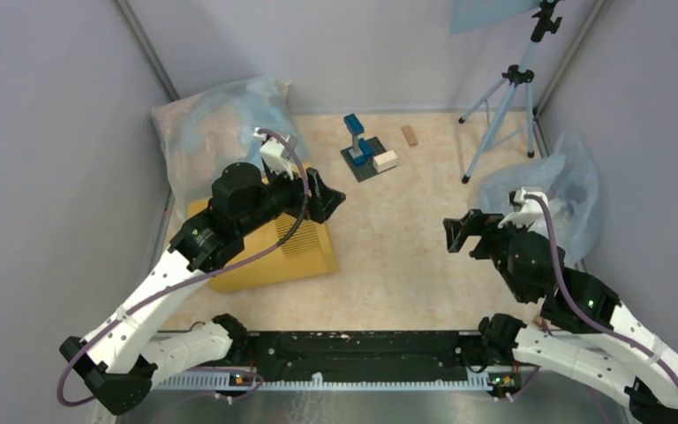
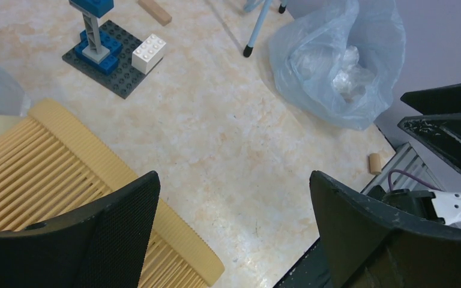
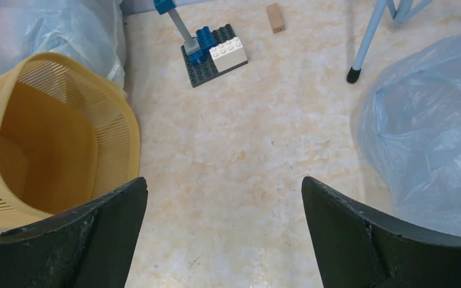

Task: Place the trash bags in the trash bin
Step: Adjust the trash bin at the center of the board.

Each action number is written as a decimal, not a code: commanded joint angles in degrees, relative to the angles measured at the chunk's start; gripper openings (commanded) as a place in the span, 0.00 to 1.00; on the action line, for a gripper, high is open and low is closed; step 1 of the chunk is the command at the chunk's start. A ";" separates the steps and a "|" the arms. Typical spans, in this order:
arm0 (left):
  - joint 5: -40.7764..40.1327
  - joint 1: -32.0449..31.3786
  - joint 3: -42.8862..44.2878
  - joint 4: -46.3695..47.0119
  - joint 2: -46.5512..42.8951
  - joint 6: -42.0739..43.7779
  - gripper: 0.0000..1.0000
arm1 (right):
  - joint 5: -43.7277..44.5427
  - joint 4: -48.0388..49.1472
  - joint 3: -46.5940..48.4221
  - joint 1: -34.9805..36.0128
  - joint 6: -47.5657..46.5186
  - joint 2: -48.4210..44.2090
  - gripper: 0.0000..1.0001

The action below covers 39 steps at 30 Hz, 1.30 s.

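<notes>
Yellow ribbed plastic is showing under the left arm: the trash bin (image 1: 305, 252) is sitting at the left side of the table (image 1: 406, 265), just in front of a bluish sack (image 1: 203, 124) that is filling the far left corner. The bin is tipped over on its side. The left gripper (image 1: 331, 199) is hanging by the bin's far right corner, jaws spread wide and holding nothing. The right gripper (image 1: 457, 234) is hovering near the right edge, also spread and empty, with a second bluish sack (image 1: 578, 177) just behind it against the wall. What looks like the trash bags (image 2: 348, 69), crumpled clear film, is lying inside that sack. A broad stretch of marbled tabletop is running between the two grippers. A block tower (image 1: 362, 146), a small wooden block (image 1: 409, 134) and a tripod (image 1: 518, 75) are standing toward the back.
</notes>
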 commanded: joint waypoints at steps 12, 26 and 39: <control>-4.42 -0.13 3.39 -10.33 -2.38 -4.87 0.99 | -5.39 3.31 -1.42 -0.06 -3.05 -1.25 0.98; -19.89 -0.09 2.81 -16.92 -8.24 -3.22 0.99 | -21.82 14.00 -6.29 -0.07 -4.51 3.43 0.96; -14.85 -0.12 10.44 -24.21 2.96 -6.56 0.99 | -27.98 21.19 -9.38 -0.05 3.25 8.39 0.95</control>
